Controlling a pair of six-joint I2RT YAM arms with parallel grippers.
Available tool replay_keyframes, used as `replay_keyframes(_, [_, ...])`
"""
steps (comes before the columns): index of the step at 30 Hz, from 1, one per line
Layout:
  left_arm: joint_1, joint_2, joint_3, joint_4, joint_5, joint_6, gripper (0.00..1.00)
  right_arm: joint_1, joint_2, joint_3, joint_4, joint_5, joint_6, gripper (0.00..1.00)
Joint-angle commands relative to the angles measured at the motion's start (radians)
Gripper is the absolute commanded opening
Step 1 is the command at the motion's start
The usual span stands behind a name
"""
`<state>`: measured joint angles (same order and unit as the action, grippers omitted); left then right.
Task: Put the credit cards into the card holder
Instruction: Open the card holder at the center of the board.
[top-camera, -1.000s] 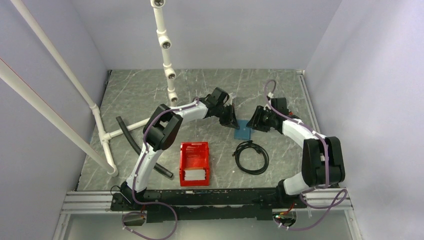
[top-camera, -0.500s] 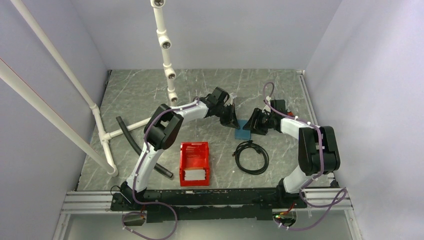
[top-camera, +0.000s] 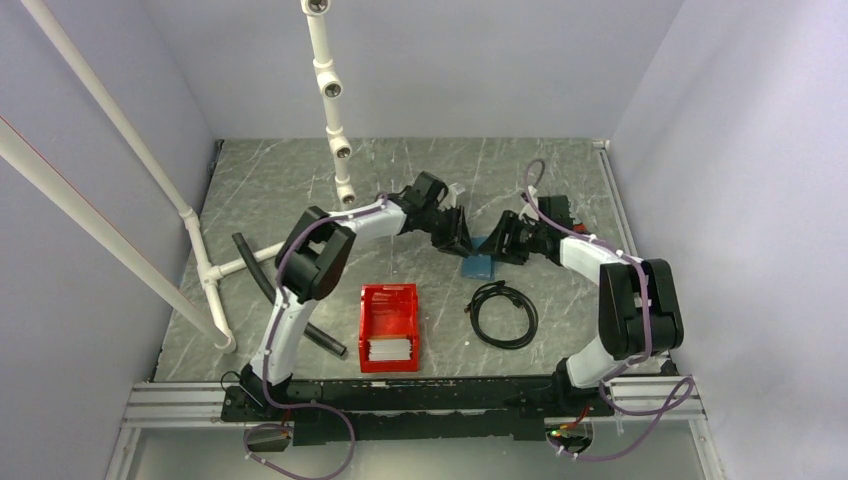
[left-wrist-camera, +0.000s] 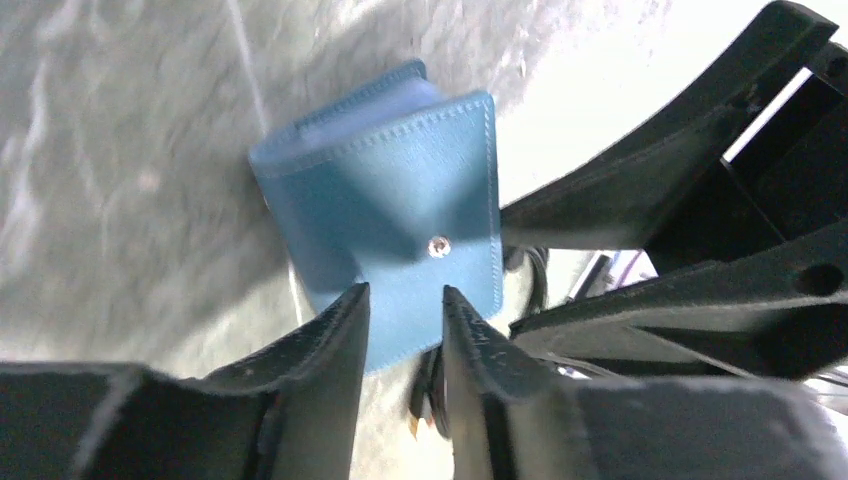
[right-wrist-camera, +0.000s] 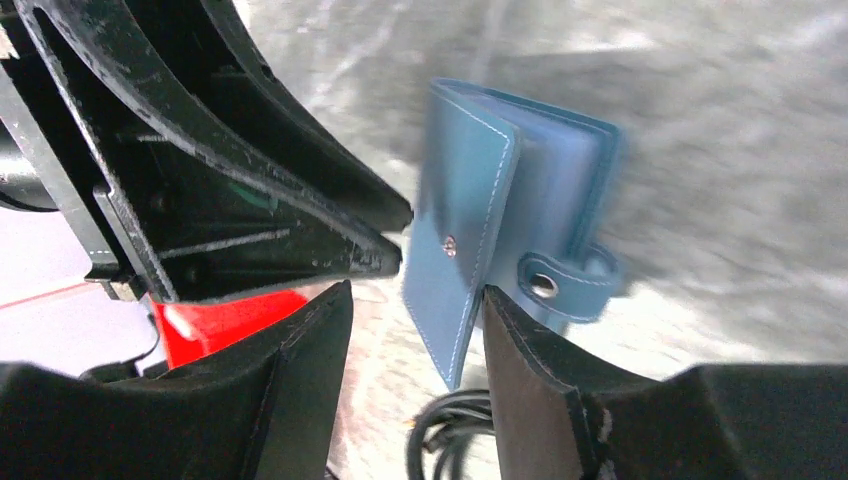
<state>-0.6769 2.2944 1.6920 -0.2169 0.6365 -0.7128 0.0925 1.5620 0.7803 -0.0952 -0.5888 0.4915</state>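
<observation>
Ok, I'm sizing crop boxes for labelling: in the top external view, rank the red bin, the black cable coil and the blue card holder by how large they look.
1. red bin, longest.
2. black cable coil, close to the bin in footprint, so that order is unsure.
3. blue card holder, clearly smallest.

We see the blue card holder half-open on the bench, its cover edge between the parted fingers of the right end effector.

card holder behind cable, credit cards in bin
</observation>
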Motion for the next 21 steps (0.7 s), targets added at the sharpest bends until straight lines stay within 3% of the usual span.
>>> replay_keyframes(1, [0.056, -0.229, -0.113, 0.053, 0.053, 0.013, 0.44, 0.073, 0.013, 0.107, 0.048, -0.065, 0.022, 0.53])
replay_keyframes(4, [0.068, -0.356, -0.194, 0.006, 0.022, 0.055, 0.53, 0.154, 0.062, 0.182, 0.052, -0.040, 0.047, 0.53])
replay_keyframes(7, [0.070, -0.465, -0.255, -0.048, -0.022, 0.081, 0.54, 0.236, 0.136, 0.248, 0.071, -0.028, 0.090, 0.53])
replay_keyframes(13, [0.076, -0.670, -0.408, -0.077, -0.151, 0.089, 0.58, 0.262, 0.234, 0.292, 0.107, -0.088, 0.132, 0.54])
replay_keyframes(16, [0.079, -0.650, -0.425, -0.010, -0.093, 0.056, 0.56, 0.217, 0.242, 0.262, 0.125, -0.148, 0.156, 0.54])
replay_keyframes(18, [0.074, -0.594, -0.393, 0.047, -0.007, 0.024, 0.48, 0.186, 0.204, 0.225, 0.127, -0.134, 0.143, 0.56])
replay_keyframes(21, [0.046, -0.522, -0.330, 0.087, 0.012, 0.004, 0.44, 0.165, 0.108, 0.218, 0.005, -0.084, 0.054, 0.56])
